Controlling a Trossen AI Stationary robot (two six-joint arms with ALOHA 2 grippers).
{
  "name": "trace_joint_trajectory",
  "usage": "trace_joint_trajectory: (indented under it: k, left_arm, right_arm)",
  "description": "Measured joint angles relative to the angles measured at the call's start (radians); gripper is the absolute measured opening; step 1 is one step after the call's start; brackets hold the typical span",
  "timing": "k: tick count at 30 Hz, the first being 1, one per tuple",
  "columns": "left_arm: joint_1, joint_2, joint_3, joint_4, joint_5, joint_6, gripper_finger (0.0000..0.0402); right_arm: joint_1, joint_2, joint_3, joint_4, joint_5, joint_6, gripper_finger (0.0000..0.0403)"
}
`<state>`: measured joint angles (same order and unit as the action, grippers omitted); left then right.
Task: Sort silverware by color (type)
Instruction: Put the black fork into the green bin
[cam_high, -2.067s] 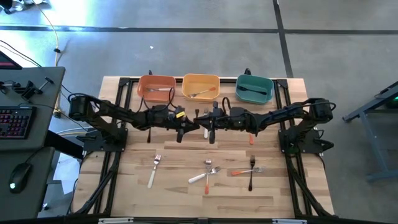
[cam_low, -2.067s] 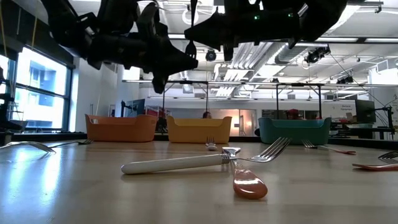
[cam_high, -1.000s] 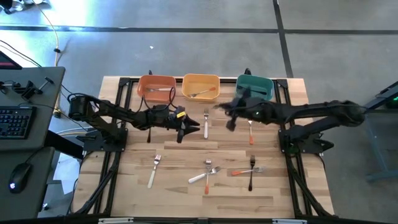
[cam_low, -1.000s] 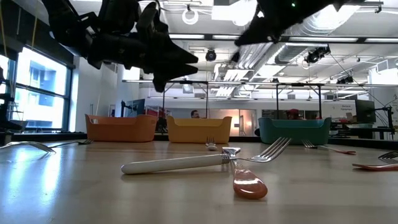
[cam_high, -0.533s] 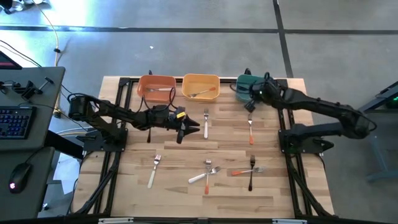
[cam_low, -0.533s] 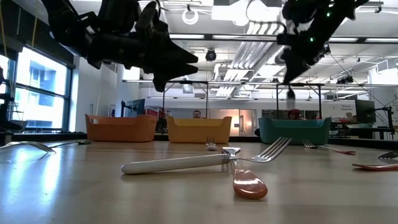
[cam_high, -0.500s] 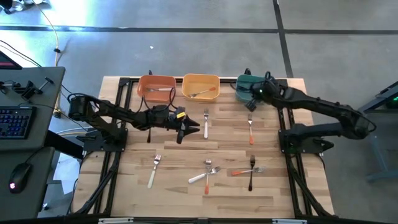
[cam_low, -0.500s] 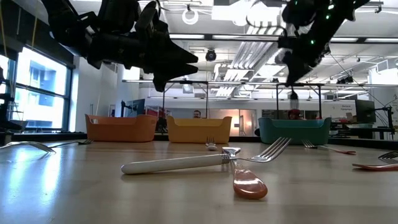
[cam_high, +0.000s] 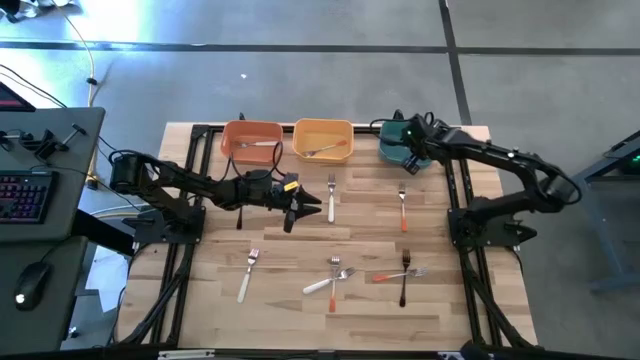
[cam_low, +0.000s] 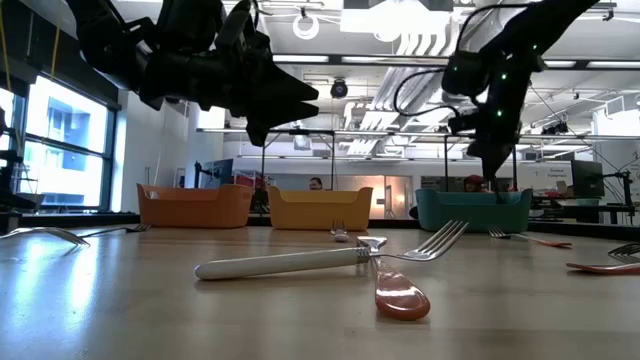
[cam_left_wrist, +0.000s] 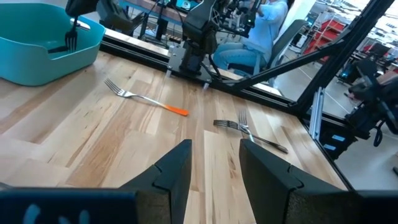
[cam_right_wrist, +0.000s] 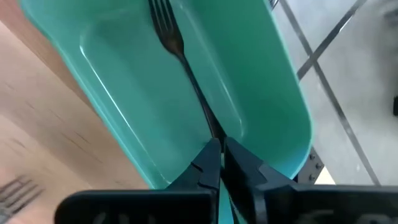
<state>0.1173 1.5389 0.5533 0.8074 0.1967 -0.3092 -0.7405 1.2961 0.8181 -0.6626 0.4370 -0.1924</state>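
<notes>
My right gripper (cam_high: 405, 150) is at the table's far right, over the teal bin (cam_high: 420, 158), and is shut on a black fork (cam_right_wrist: 180, 56) that reaches down into the bin (cam_right_wrist: 124, 93). In the left wrist view this fork (cam_left_wrist: 70, 38) hangs tines down inside the bin (cam_left_wrist: 37, 59). My left gripper (cam_left_wrist: 214, 149) waits open and holds nothing above the table's middle (cam_high: 303, 208). A white fork (cam_high: 331, 195) and an orange-handled fork (cam_high: 403, 208) lie flat on the table. My right gripper pinches the black fork's handle near its free end (cam_right_wrist: 211, 129) between its two fingers. The fingers slant down from above, roughly in line with the handle. The fork hangs tines down inside the teal bin; whether the tines touch the bin's floor I cannot tell.
An orange bin (cam_high: 251, 142) and a yellow bin (cam_high: 322, 140), each with a fork inside, stand beside the teal one at the far edge. More forks lie nearer: a white one (cam_high: 247, 272), a crossed pair (cam_high: 330, 280), a black and an orange one (cam_high: 404, 275).
My right gripper has swung from the table's middle toward the far right edge, tipped downward and sunk over the teal bin, staying shut. The black fork has gone with it and now hangs inside the bin.
</notes>
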Motion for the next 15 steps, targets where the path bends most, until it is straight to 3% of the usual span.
trace_joint_trajectory:
  k: [8,15]
  left_arm:
    - [0.000,0.000,0.000,0.000,-0.002,0.015,0.0127]
    - [0.000,0.000,0.000,-0.001,-0.003,0.044,0.0127]
  right_arm:
    - [-0.001,0.073,0.000,0.055,0.005,-0.028,0.0005]
    - [0.001,0.080,0.000,0.090,0.008,0.000,0.0083]
